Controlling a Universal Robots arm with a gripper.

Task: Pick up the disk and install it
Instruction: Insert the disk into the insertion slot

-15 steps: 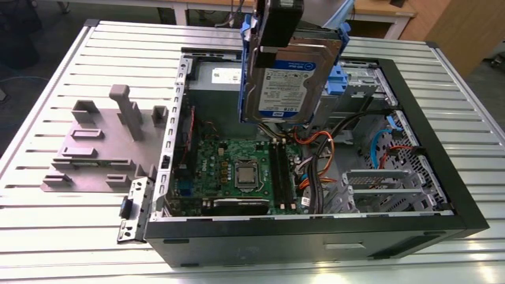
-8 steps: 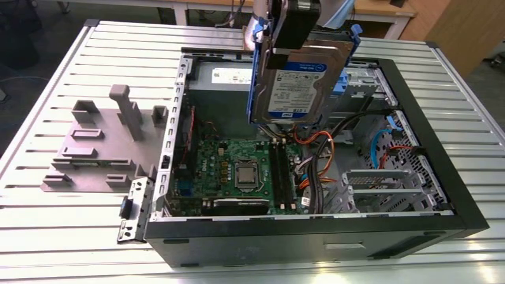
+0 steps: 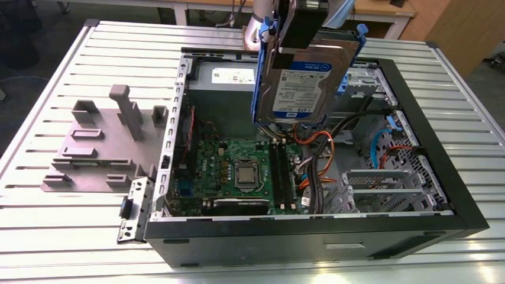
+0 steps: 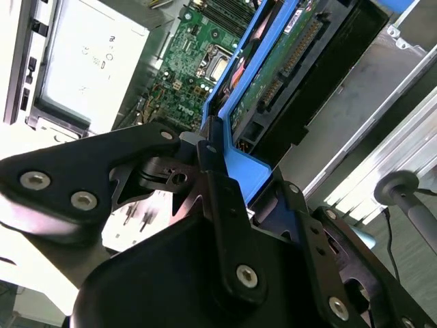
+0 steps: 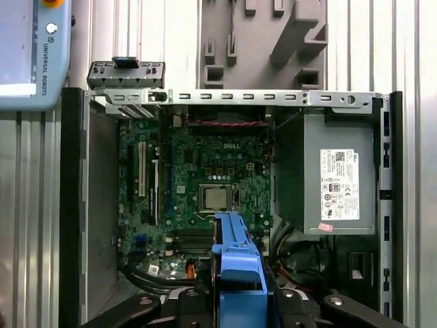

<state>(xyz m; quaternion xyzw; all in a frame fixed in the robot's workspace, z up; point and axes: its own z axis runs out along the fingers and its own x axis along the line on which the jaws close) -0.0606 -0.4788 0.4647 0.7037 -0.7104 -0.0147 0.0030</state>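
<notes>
My gripper is shut on the disk, a silver hard drive with a white-and-blue label and a blue carrier rail. The disk hangs upright in the air above the back half of the open computer case. In the second wrist view the black fingers clamp the blue rail, and the disk's green circuit board faces the camera. In the first wrist view the blue carrier stands edge-on above the motherboard.
The case lies open on a slatted metal table. Inside are the motherboard, a grey power-supply box, loose cables and a metal drive cage. A grey slotted stand sits at the exterior view's left.
</notes>
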